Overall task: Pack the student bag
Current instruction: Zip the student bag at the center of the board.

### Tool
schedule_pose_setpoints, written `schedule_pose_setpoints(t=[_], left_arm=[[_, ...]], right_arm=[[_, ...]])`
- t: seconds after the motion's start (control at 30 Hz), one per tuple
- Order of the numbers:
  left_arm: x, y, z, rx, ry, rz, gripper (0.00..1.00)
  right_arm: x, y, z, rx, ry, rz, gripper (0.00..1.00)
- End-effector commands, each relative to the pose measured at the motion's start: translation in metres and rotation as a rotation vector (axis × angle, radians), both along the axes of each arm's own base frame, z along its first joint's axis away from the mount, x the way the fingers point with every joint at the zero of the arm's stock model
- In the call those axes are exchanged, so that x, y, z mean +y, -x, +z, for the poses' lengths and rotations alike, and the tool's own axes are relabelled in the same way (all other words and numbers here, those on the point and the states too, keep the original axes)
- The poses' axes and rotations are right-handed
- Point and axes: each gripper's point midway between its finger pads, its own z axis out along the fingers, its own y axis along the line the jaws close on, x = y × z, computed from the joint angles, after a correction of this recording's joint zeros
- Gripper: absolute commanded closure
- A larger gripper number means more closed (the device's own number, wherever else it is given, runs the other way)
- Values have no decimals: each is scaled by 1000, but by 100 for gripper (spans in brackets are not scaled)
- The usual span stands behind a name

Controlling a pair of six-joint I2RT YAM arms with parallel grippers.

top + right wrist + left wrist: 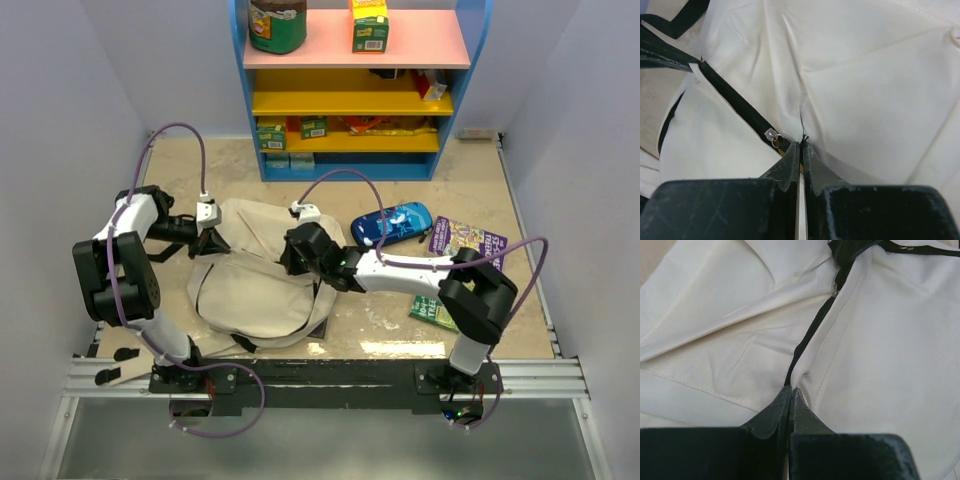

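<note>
Table: a pale marbled top is seen across the middle of the overhead frame.

Shelf unit: blue frame with pink and yellow boards, placed at the top centre.

Bag: cream canvas with black trim, laid flat and crumpled on the table, left of centre in the overhead frame, between the two grippers. No brand mark or label is seen on it.

Left gripper: placed at the bag's upper left edge. In the left wrist view the fingers are pressed together, and a pucker of cream cloth is pinched at the tips, just where the black zipper ends.

Right gripper: set on the bag's upper right part. In the right wrist view its tips are closed on the tab of the silver zipper pull.

Books: a purple one and a green one lie at the right; the cover lettering is too small to be read.

Pencil case: blue, placed right of centre, apart from the bag.

Top shelf: a dark jar with a yellow label and a yellow-green carton; the print is not legible.
</note>
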Motion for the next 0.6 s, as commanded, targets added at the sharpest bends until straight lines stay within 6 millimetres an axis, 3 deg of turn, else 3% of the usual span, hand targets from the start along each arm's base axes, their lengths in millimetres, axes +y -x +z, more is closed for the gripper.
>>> schedule_pose_setpoints(t=[0.0, 0.17, 0.43, 0.57], left_arm=[[4, -2, 6, -53, -1, 8, 100], [4, -2, 7, -67, -10, 9, 100], [8, -2, 9, -78, -18, 39, 100], [10, -2, 9, -82, -24, 53, 100]], right_arm=[[-36, 0, 17, -37, 29, -69, 100], [-73, 4, 7, -36, 103, -137, 100], [-135, -12, 11, -26, 143, -321, 100], [-155, -16, 14, -18, 179, -382, 100]])
